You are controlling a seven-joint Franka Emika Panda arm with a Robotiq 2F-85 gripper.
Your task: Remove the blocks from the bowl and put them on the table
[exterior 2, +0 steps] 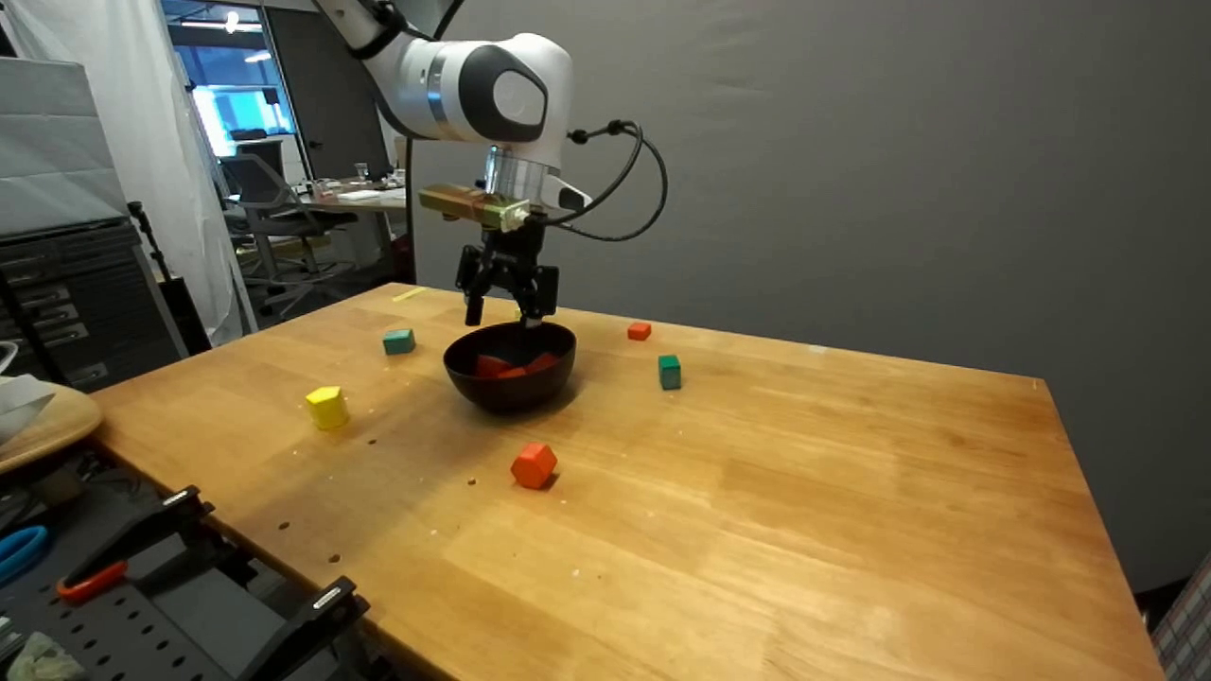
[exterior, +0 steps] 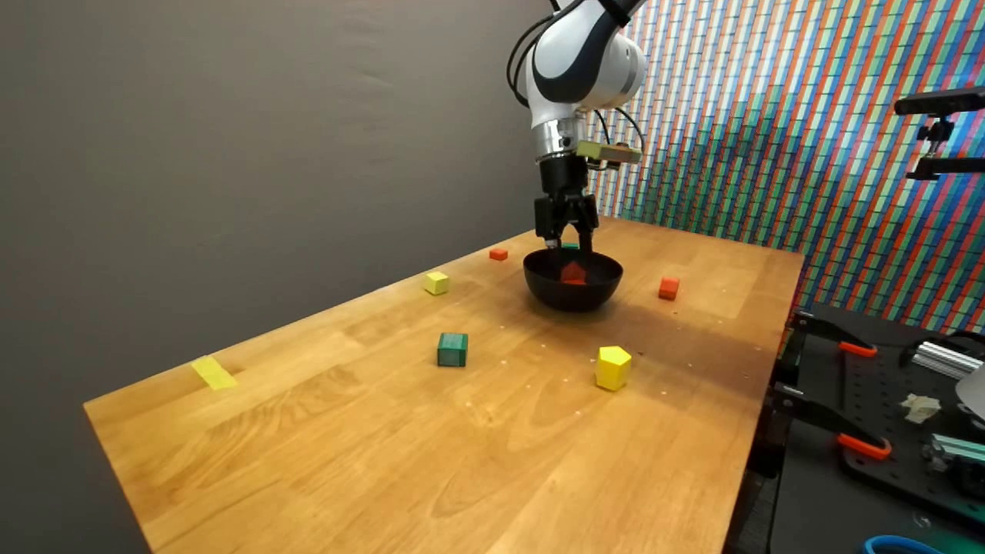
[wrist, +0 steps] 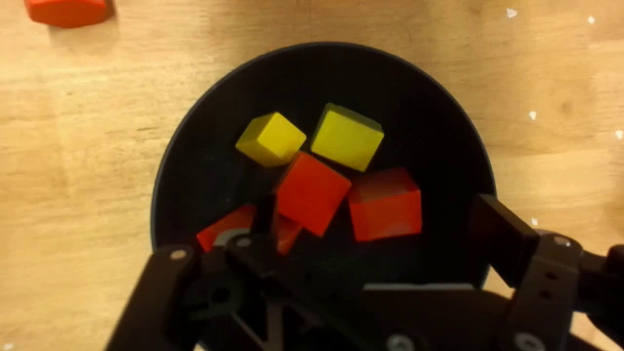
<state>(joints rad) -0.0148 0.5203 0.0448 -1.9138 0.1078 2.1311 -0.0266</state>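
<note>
Hanging over a black bowl [exterior 2: 501,395], the gripper [exterior 2: 505,312] has its fingers wide apart and grasps nothing. Beneath it in the bowl, the wrist view shows two yellow blocks [wrist: 347,138] and at least three red blocks [wrist: 314,194], one partly hidden by a finger. Around the gripper, out on the bench [exterior 2: 833,511], sit others, among them a green block [exterior 2: 670,372] and an orange block [exterior 2: 535,465]; the unloading looks part done, with lining up another pick the likely step in hand. The next move calls for shifting so that one finger clears the red block under it and the other misses the rim, then descending, closing on a single block, lifting it past the rim and setting it down on the bench, apart from the rest.
</note>
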